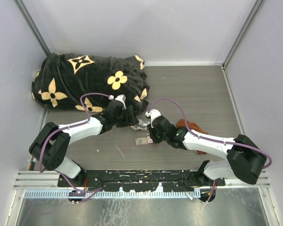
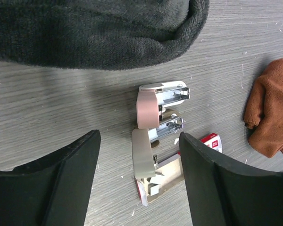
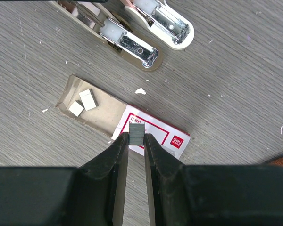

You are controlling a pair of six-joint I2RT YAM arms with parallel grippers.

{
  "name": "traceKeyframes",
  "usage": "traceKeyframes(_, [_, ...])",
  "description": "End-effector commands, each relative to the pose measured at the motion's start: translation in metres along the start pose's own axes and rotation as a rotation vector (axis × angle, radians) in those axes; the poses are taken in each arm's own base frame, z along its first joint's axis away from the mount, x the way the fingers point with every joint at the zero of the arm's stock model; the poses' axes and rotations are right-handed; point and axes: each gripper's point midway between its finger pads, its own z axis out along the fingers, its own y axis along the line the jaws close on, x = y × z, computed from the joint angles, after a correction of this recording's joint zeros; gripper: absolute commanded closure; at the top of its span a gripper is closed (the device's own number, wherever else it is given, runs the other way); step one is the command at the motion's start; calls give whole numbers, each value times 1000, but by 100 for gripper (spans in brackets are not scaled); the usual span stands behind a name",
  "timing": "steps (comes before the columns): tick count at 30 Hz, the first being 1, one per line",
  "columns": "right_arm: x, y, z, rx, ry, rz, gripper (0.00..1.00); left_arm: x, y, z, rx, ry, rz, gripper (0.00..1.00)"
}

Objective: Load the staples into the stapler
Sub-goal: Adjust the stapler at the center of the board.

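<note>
Left tool (image 2: 139, 139) above the grey counter (image 2: 47, 103), its two black fingers (image 2: 70, 179) spread wide and holding nothing, opened pink and white stapler (image 2: 153, 108) lying between them, staples box (image 2: 211, 141) with red label just beside, dark fleece blanket (image 2: 94, 28) across the top, rust-brown cloth (image 2: 271, 113) at right

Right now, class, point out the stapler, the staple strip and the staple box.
stapler (image 2: 147, 110): left wrist view, on its pink hinge end.
staple strip (image 3: 137, 128): right wrist view, on its grey visible end.
staple box (image 3: 166, 134): right wrist view, on its red-bordered white label.
</note>
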Motion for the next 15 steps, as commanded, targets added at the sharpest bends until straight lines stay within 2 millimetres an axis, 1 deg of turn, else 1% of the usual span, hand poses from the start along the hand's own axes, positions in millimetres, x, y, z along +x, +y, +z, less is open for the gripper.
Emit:
traceKeyframes(1, [-19, 7, -4, -30, -79, 19, 75, -21, -21, 3, 48, -56, 38, 32])
traceKeyframes(5, [-18, 9, -2, -39, -78, 19, 75, -21, -18, 10, 22, -47, 61, 33])
traceKeyframes(7, [-19, 10, -1, -42, -79, 20, 75, -21, -18, 13, 19, -42, 69, 36])
traceKeyframes(11, [-18, 10, 0, -45, -78, 21, 75, -21, -17, 18, 12, -35, 81, 44])
traceKeyframes(15, [-18, 11, 1, -45, -76, 22, 75, -18, -17, 22, 12, -19, 84, 55])
